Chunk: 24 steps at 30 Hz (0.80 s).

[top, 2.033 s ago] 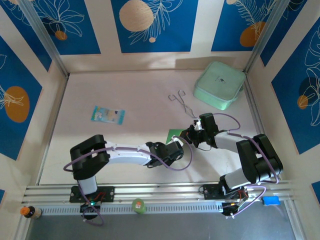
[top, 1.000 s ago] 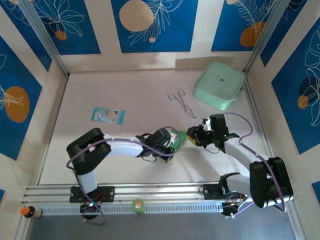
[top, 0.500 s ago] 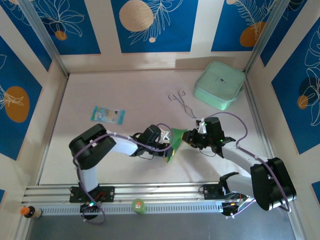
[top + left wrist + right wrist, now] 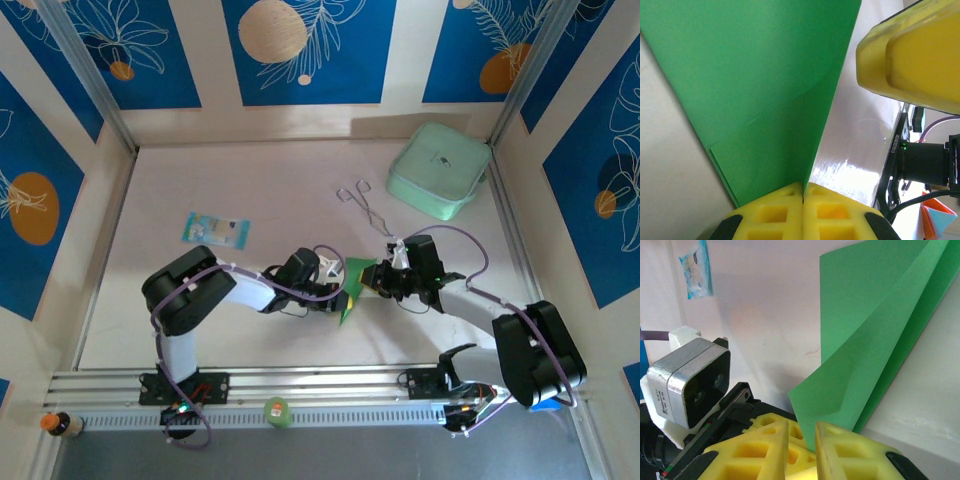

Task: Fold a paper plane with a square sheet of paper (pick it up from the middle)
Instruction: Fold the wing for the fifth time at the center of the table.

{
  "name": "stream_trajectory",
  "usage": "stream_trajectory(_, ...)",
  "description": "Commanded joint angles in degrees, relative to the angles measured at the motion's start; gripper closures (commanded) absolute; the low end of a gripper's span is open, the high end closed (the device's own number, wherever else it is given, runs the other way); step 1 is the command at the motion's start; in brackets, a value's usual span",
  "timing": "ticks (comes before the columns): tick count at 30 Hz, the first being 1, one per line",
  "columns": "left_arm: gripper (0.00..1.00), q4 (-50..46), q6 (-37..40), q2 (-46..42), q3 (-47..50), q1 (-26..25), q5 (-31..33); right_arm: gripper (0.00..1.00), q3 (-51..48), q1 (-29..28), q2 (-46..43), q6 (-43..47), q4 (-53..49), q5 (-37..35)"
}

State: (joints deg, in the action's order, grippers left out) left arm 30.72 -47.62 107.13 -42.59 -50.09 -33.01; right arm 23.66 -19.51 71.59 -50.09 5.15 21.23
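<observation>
The square sheet of paper is bright green, creased into a folded shape, and stands on edge above the table's near middle. My left gripper is shut on its lower edge; in the left wrist view the sheet rises from between the closed yellow pads. My right gripper sits just right of the sheet. In the right wrist view a corner of the paper dips between its jaws, which stand a little apart with a gap on the left side.
A pale mint box stands at the back right, with metal tongs just left of it. A light-blue packet lies at the left. The two grippers are nearly touching over the table's near middle.
The left gripper turned the paper up on edge and held it in place. The right gripper stayed close to the sheet, its jaws now a little wider open around a corner.
</observation>
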Motion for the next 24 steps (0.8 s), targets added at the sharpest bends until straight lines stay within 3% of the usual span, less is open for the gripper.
stream_trajectory(1,1.0,1.29,-0.28,0.32,0.92,0.51,-1.09,0.78,0.99,-0.36,-0.3,0.78,-0.85,1.36)
stream_trajectory(14,1.0,0.31,1.3,-1.48,1.1,0.45,0.31,0.74,0.88,1.58,-4.8,-0.43,-6.47,-3.32)
stream_trajectory(24,1.0,1.88,0.69,-1.68,1.37,0.51,-0.37,0.71,1.44,3.07,-5.83,0.08,-7.25,0.39)
